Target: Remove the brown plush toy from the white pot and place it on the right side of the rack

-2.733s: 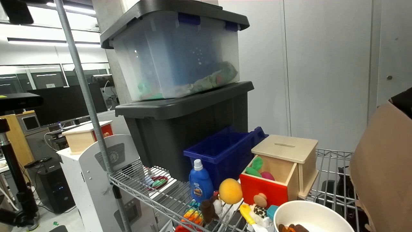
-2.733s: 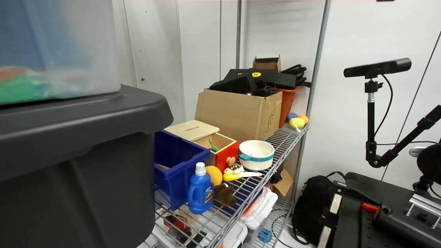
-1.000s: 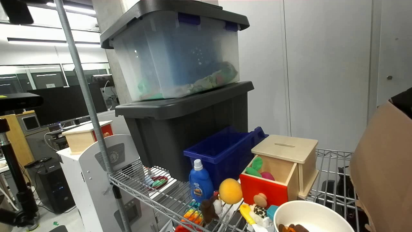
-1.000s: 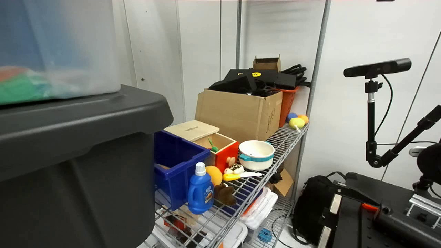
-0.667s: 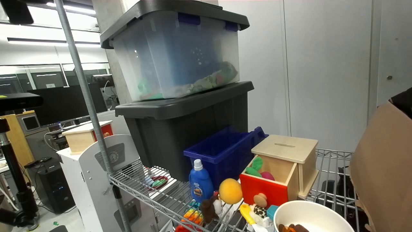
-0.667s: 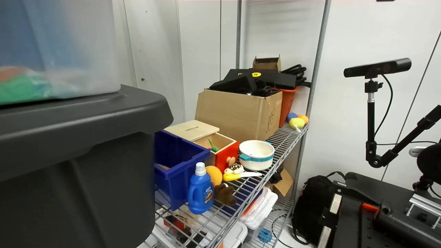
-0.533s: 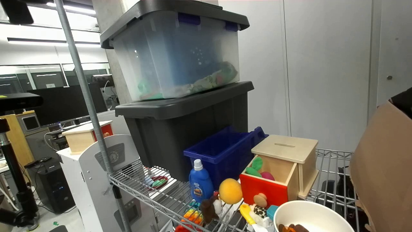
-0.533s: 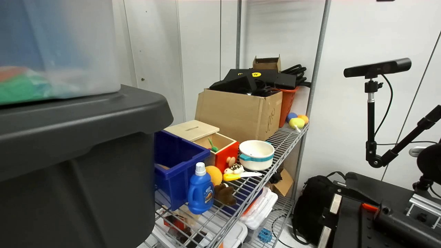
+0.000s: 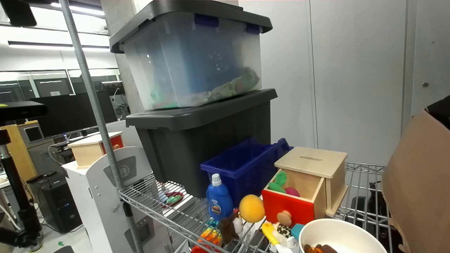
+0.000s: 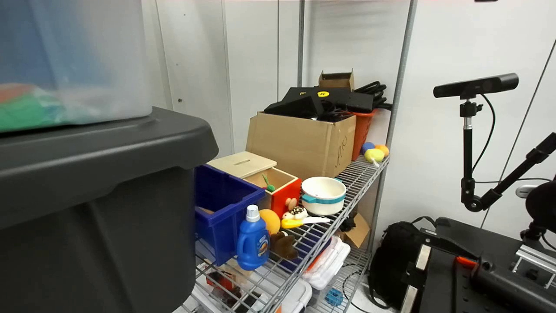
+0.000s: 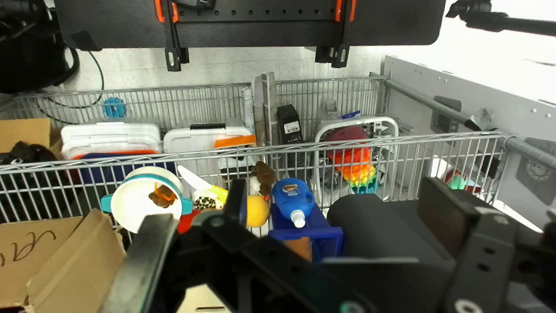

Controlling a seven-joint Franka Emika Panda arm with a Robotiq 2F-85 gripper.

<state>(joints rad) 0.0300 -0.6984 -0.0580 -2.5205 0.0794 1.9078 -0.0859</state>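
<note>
- The gripper point(image 11: 335, 195) stands wide in the wrist view, its two fingers spread well apart; the blue bottle point(image 11: 291, 198) shows in the gap, below them.
- The brown plush toy point(image 11: 162, 196), with an orange strip on it, lies inside the white pot point(image 11: 130, 211), toward the wall nearest the rack's long rail edge; whether it touches that wall I cannot tell.
- Seen from the gripper, the toy is outside the span of the fingers, well apart from them, off to the left in the wrist view. How high the fingers stand over the pot I cannot tell.
- The pot sits upright on the rack point(image 11: 299, 148), mouth up, just beside that long edge.
- Along the same edge, going from the pot toward the bottle, come a yellow-handled knife point(image 11: 206, 187) and a dark brown plush point(image 11: 264, 175).
- An orange ball point(image 9: 252, 208) rests between the bottle and the red-fronted wooden box point(image 9: 288, 207).
</note>
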